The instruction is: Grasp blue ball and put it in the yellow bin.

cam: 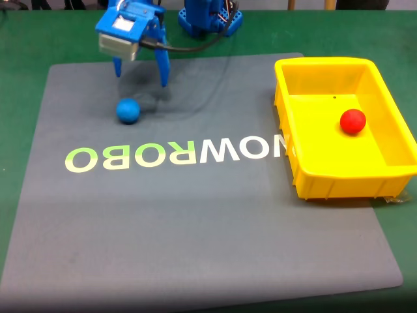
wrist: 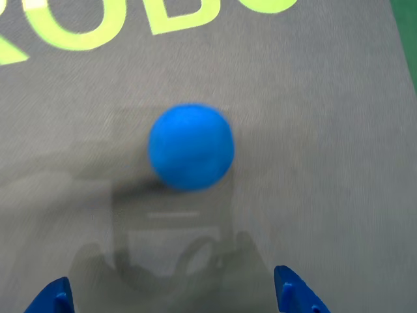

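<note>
Approach step: hand (cam: 141,75) hovering spread w/ nothing gripped, behind blue ball (cam: 128,110); next needs lowering to straddle it

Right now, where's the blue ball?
In the fixed view the blue ball lies on the grey mat, left side, just above the "NOWROBO" lettering and below the open gripper, far from the yellow bin.
</note>
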{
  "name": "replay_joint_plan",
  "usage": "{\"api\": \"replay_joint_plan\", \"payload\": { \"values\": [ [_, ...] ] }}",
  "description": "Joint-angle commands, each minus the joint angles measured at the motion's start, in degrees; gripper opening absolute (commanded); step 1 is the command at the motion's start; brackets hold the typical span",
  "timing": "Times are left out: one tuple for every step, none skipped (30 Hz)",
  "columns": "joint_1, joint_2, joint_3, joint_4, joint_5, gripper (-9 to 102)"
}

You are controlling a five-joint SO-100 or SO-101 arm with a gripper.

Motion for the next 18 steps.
{"api": "replay_joint_plan", "payload": {
  "values": [
    [1.05, -4.31, -7.38, -2.46, 1.23, 35],
    [0.97, -6.06, -8.88, -2.55, 1.49, 35],
    [0.97, -7.73, -10.37, -2.64, 1.67, 35],
    [0.79, -9.49, -11.87, -2.72, 2.02, 35],
    [0.7, -11.16, -13.45, -2.72, 2.37, 35],
    [0.53, -12.66, -14.77, -2.72, 2.55, 35],
    [0.44, -13.97, -16.08, -2.72, 2.72, 35],
    [0.26, -15.21, -17.23, -2.72, 2.9, 34],
    [0.09, -16.52, -18.37, -2.72, 2.99, 34],
    [-0.09, -17.75, -19.51, -2.72, 3.08, 34],
    [-0.18, -18.9, -20.48, -2.72, 3.25, 34],
    [-0.35, -19.95, -21.53, -2.72, 3.43, 34],
    [-0.53, -21.01, -22.41, -2.72, 3.6, 34],
    [-0.62, -22.06, -23.12, -2.72, 3.69, 34],
    [-0.79, -22.94, -23.82, -2.72, 3.78, 34],
    [-0.97, -23.82, -24.43, -2.72, 3.96, 33],
    [-1.05, -24.61, -24.96, -2.72, 4.13, 33],
    [-1.14, -25.22, -25.49, -2.72, 4.31, 33]
  ]
}}
